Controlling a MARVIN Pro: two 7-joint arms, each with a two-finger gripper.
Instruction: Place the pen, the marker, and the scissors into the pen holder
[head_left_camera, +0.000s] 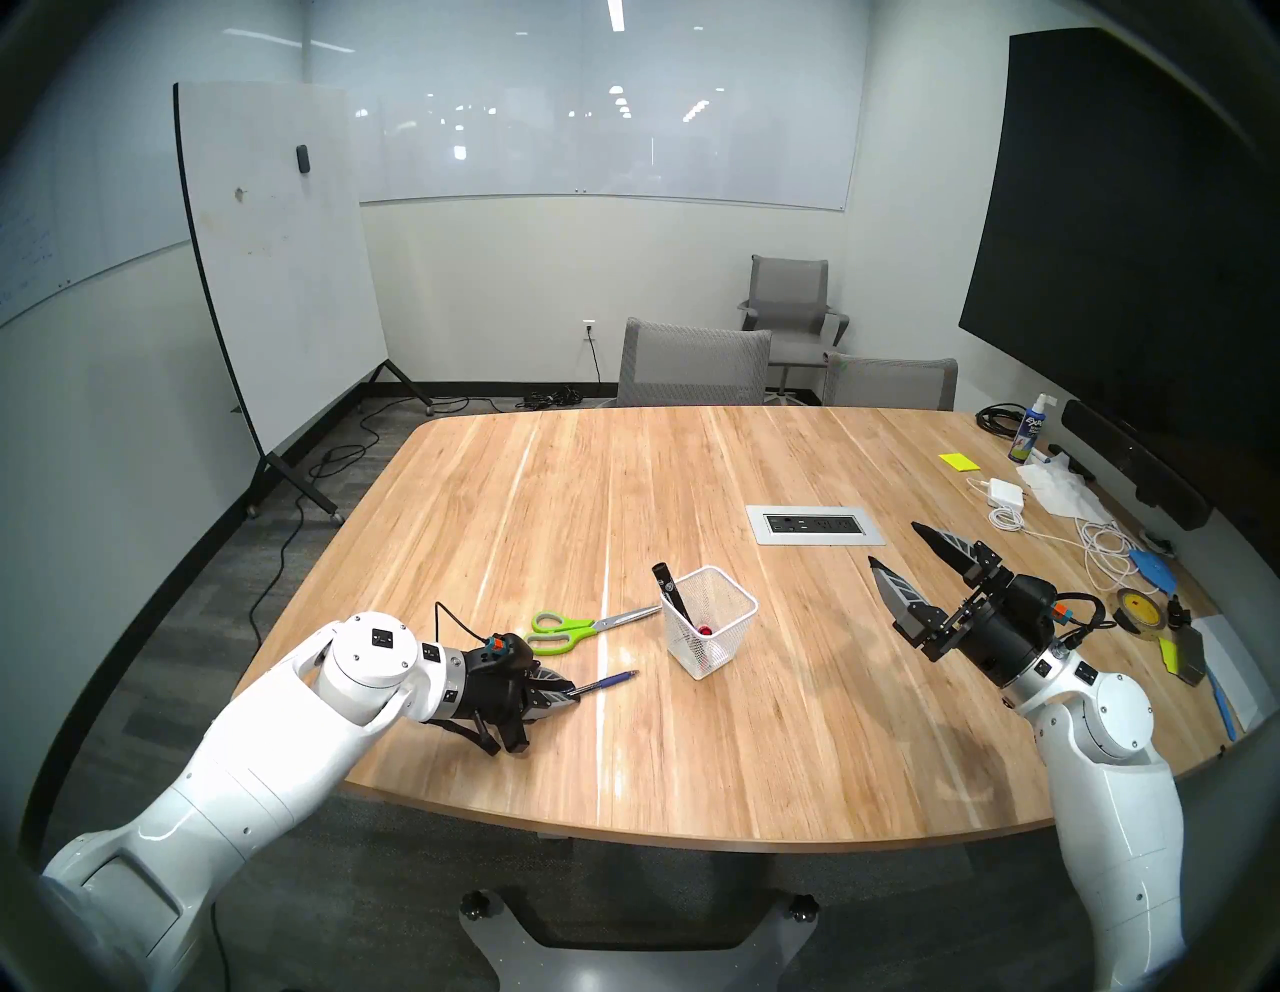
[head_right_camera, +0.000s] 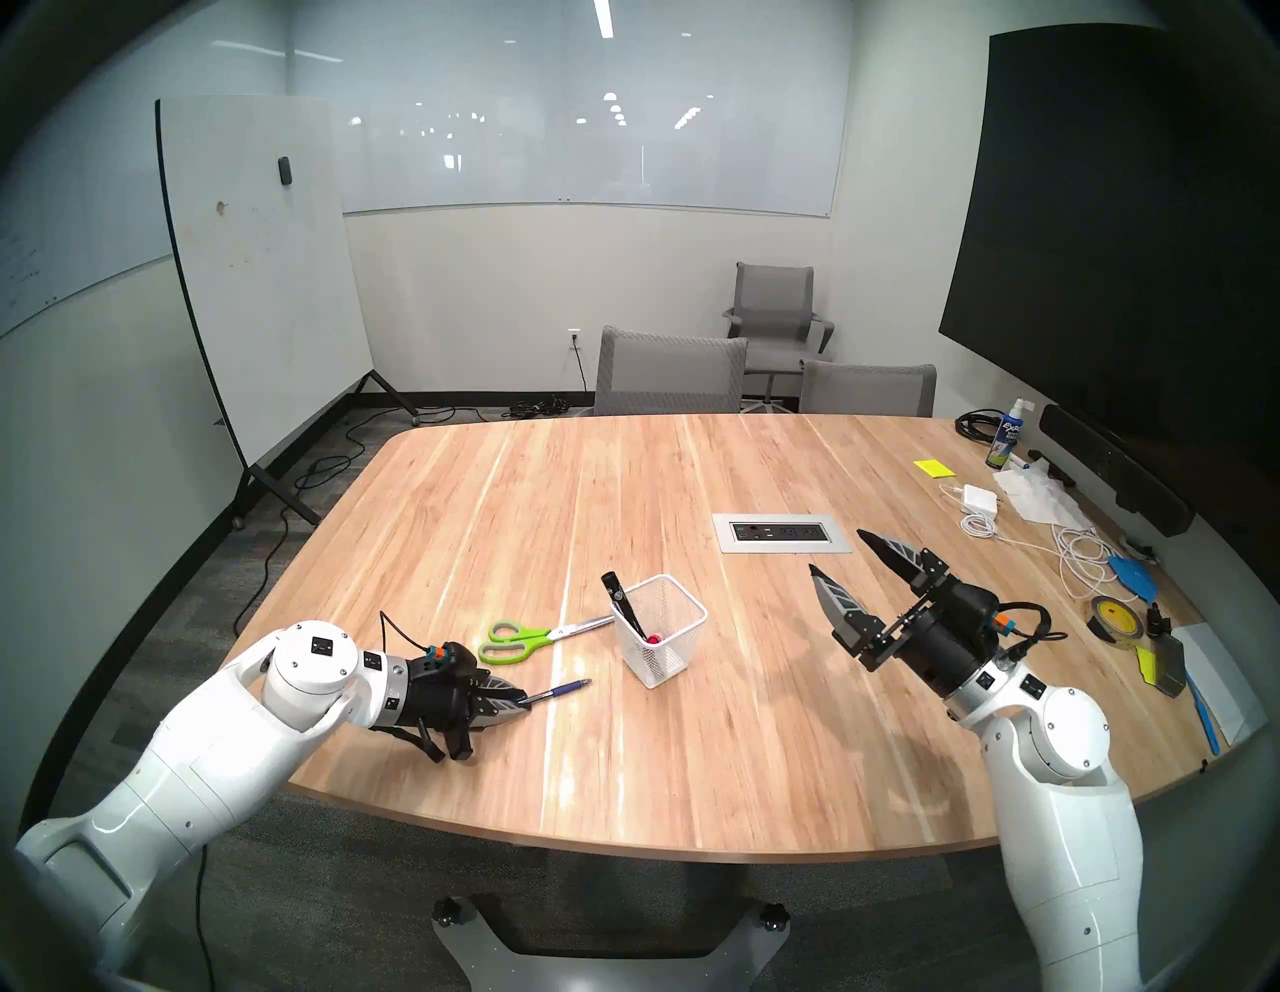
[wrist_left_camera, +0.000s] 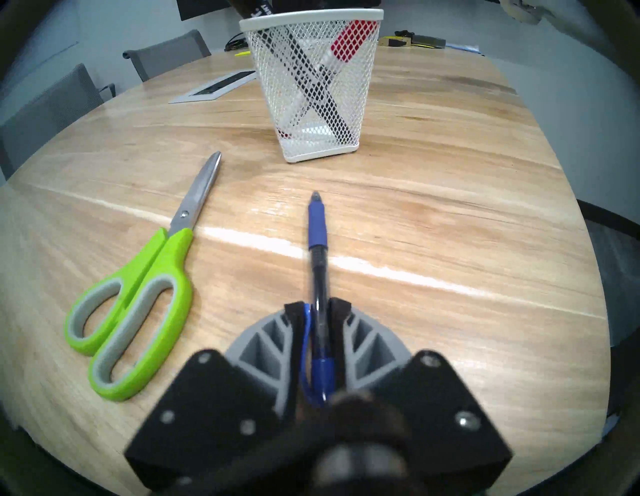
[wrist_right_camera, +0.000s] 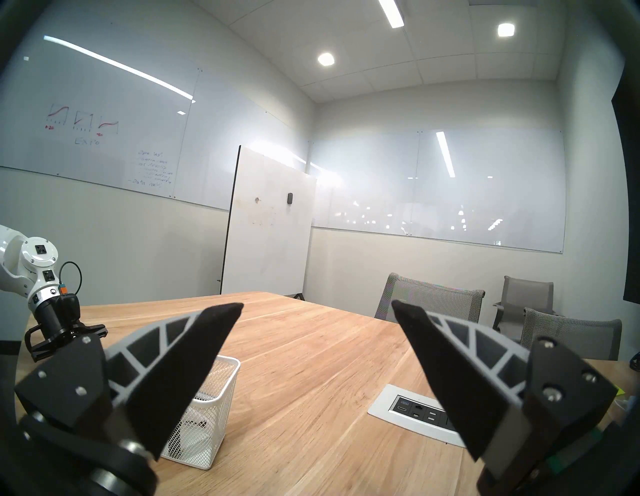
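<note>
On the left, our left gripper has its fingers pinched on the pen's back end, the pen low over the table. Next we lift and tip it into the holder. The right gripper hangs spread, empty.

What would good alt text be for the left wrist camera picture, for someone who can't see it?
The left gripper has its two fingers close around the rear of a blue pen lying on a wooden table, tip pointing at a white mesh pen holder holding a black marker and a red-capped marker. Green-handled scissors lie left of the pen.
</note>
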